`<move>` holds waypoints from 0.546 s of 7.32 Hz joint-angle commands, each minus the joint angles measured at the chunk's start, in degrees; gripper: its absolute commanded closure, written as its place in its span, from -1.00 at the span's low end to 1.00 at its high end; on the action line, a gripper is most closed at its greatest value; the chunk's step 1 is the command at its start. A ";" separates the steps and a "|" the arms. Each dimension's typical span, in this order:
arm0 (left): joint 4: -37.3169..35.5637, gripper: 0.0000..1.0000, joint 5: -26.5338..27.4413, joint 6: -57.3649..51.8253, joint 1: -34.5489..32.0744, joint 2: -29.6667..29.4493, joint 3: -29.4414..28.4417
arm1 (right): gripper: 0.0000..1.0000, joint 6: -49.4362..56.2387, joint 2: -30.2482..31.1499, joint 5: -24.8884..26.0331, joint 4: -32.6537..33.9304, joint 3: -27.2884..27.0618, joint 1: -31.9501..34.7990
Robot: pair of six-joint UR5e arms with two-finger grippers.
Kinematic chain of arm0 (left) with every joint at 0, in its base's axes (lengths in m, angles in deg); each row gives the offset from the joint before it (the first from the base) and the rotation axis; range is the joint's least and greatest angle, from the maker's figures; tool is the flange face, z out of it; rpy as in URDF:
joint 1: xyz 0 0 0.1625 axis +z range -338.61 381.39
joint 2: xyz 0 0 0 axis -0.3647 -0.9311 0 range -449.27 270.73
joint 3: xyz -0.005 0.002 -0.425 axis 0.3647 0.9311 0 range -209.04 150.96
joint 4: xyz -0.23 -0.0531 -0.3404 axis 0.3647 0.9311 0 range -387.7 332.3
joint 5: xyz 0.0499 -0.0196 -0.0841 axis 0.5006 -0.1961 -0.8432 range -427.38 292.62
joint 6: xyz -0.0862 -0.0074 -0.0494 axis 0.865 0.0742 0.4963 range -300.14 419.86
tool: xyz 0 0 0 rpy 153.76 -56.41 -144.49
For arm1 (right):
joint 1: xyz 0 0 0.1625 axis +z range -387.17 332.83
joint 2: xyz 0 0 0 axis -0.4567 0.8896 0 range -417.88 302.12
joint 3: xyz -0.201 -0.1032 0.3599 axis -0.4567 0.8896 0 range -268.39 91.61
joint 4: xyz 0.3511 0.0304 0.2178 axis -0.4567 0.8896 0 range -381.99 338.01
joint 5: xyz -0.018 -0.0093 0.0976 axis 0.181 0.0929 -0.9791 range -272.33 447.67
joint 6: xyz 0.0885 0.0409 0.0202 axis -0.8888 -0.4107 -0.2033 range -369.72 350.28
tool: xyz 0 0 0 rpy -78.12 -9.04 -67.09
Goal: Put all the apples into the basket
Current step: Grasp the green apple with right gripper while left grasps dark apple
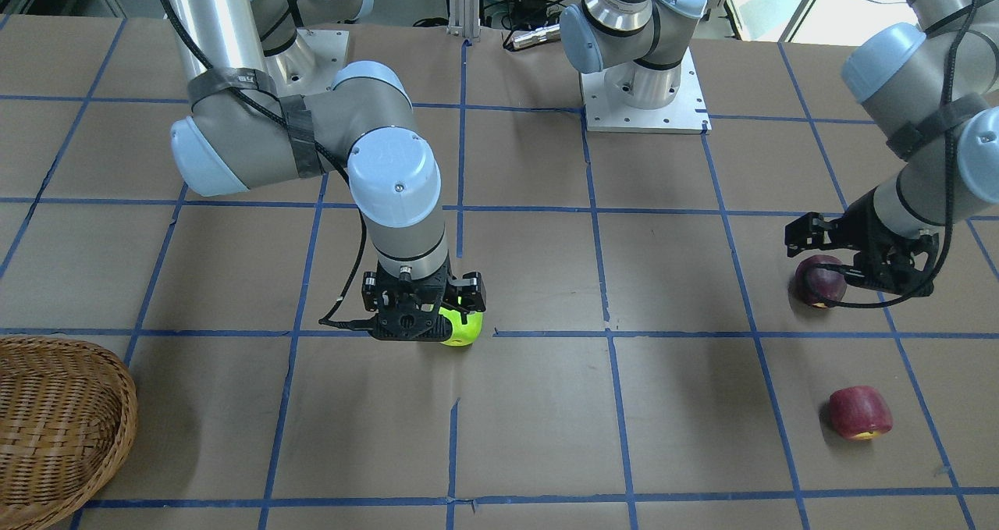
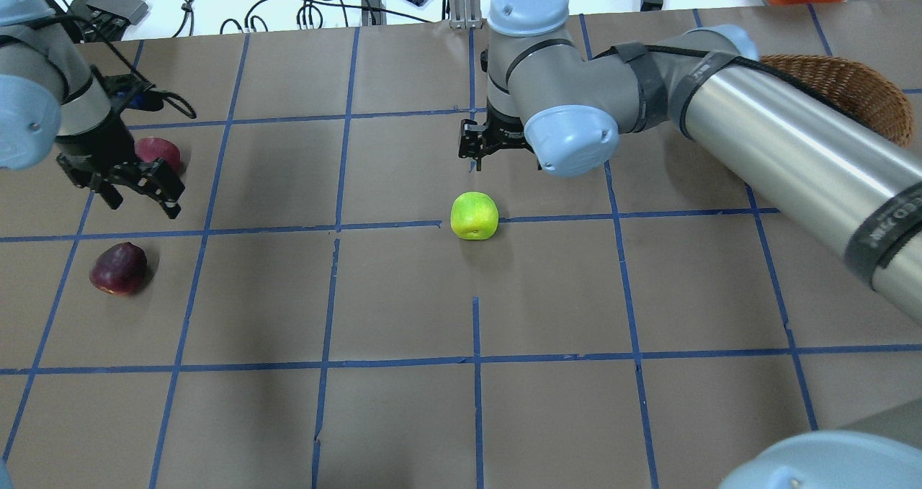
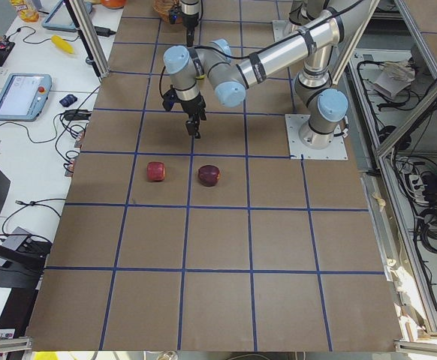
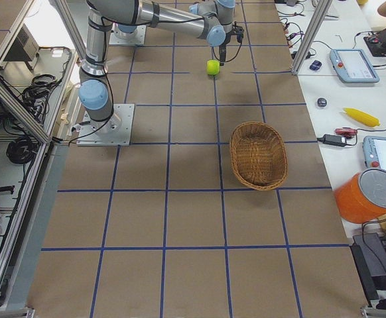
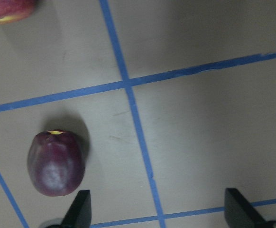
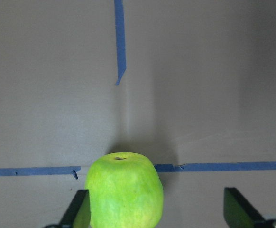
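Observation:
The yellow-green apple point(image 2: 474, 215) sits mid-table on a blue tape line. My right gripper point(image 6: 159, 213) is open and hovers over it; the apple point(image 6: 124, 190) lies low in the right wrist view, close to the left finger. The dark purplish-red apple point(image 2: 118, 267) and the brighter red apple point(image 2: 158, 152) lie on my left side. My left gripper point(image 5: 159, 213) is open and empty above the table. The dark apple point(image 5: 56, 164) is beside its left finger and the red apple point(image 5: 7, 9) is at the top corner. The wicker basket point(image 2: 864, 78) stands empty at my far right.
The table is brown paper with a blue tape grid. The two arm base plates point(image 1: 644, 93) stand at the robot's edge. The right arm's long link point(image 2: 792, 158) reaches across in front of the basket. An orange bucket point(image 4: 372, 195) and tablets lie on side benches off the table.

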 commanded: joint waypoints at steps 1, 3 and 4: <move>-8.54 -0.97 -0.22 -6.51 5.85 -1.90 4.93 | -1.00 -0.07 -2.65 -1.53 0.55 -0.01 0.46; -16.12 -0.99 -0.76 -7.41 7.28 -3.24 8.19 | -1.00 0.02 -3.88 -1.53 0.29 -0.10 0.55; -16.32 -0.99 -0.93 -7.24 7.72 -3.85 8.90 | -1.00 -0.06 -4.41 -2.23 0.37 -0.10 0.64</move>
